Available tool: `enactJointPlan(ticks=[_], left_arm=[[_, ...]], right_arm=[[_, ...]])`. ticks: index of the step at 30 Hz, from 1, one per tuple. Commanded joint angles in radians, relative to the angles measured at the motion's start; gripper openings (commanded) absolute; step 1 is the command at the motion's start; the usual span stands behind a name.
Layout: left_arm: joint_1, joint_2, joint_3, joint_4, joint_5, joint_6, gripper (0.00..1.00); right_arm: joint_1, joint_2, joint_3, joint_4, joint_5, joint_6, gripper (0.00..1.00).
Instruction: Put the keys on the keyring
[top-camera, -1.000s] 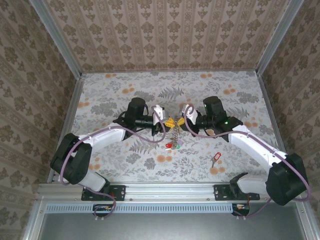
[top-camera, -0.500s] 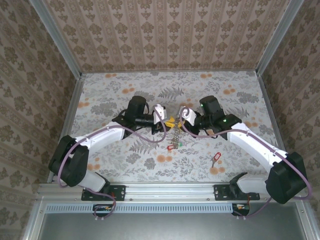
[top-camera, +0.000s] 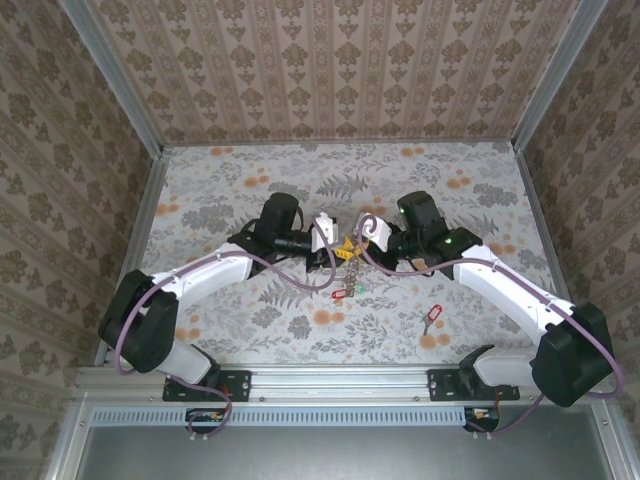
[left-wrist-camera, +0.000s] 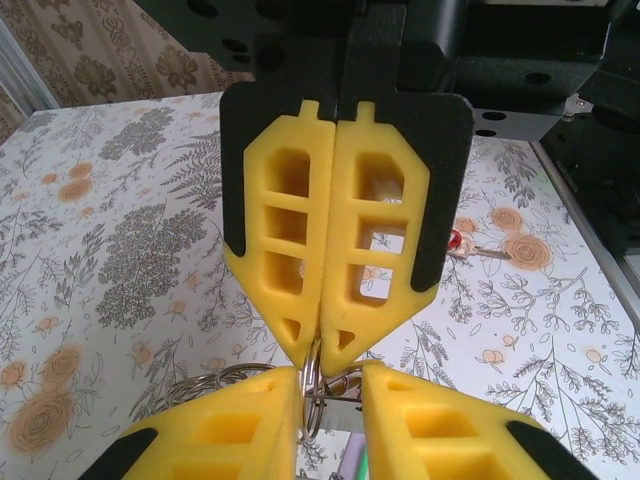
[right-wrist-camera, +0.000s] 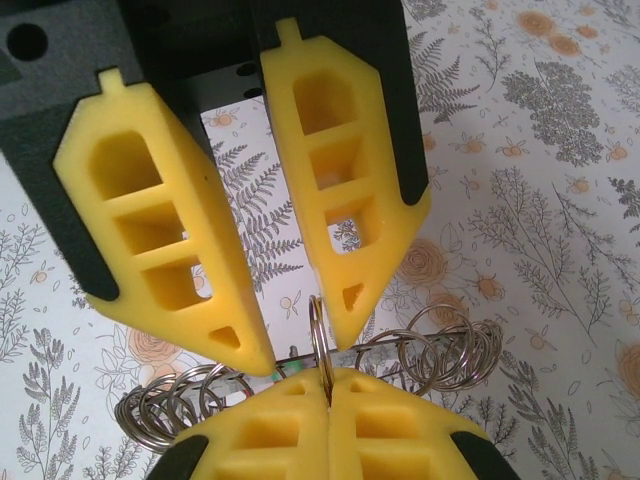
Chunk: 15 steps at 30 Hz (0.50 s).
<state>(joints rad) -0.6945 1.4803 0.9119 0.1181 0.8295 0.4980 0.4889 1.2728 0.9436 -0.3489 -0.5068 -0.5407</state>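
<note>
Keyring (right-wrist-camera: 455, 352) loop sits pinched in the closed right pincer (right-wrist-camera: 328, 385); the left pincer (right-wrist-camera: 302, 348), narrowly parted, straddles that loop directly opposite.

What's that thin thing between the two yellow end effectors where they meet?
A loop of the keyring, pinched by the shut right end effector and standing in the gap between the parted fingers of the left end effector, as the right wrist view shows.

— Where is a gripper finding room?
— The far table (top-camera: 420, 170) is lying open; mid-table the left gripper (right-wrist-camera: 300, 345) and right gripper (left-wrist-camera: 318, 345) are meeting tip to tip, blocking passage, the keyring (right-wrist-camera: 440, 350) dangling between; a red-tagged key (top-camera: 432, 316) is lying near-right
</note>
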Motion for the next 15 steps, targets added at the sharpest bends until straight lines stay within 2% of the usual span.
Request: enactJointPlan(ticks=[1, 6, 9, 12, 13, 15], left_arm=[[-0.004, 0.013, 0.038, -0.026, 0.011, 0.034, 0.2], [-0.005, 0.019, 0.051, -0.038, 0.012, 0.042, 0.05], [-0.006, 0.027, 0.056, -0.054, 0.011, 0.048, 0.0], [-0.006, 0.03, 0.059, -0.068, 0.012, 0.053, 0.0], [-0.006, 0.031, 0.059, -0.072, 0.013, 0.053, 0.07], [-0.006, 0.035, 0.062, -0.086, 0.014, 0.06, 0.1]], right_arm=[[0.007, 0.003, 0.037, 0.003, -0.01, -0.007, 0.0], [0.007, 0.002, 0.036, 0.003, -0.01, -0.007, 0.0], [0.007, -0.011, 0.028, 0.023, -0.017, 0.001, 0.0], [0.007, -0.032, 0.006, 0.062, -0.022, 0.011, 0.0], [0.007, -0.038, 0.001, 0.067, -0.022, 0.012, 0.0], [0.005, -0.039, 0.002, 0.063, -0.023, 0.013, 0.0]])
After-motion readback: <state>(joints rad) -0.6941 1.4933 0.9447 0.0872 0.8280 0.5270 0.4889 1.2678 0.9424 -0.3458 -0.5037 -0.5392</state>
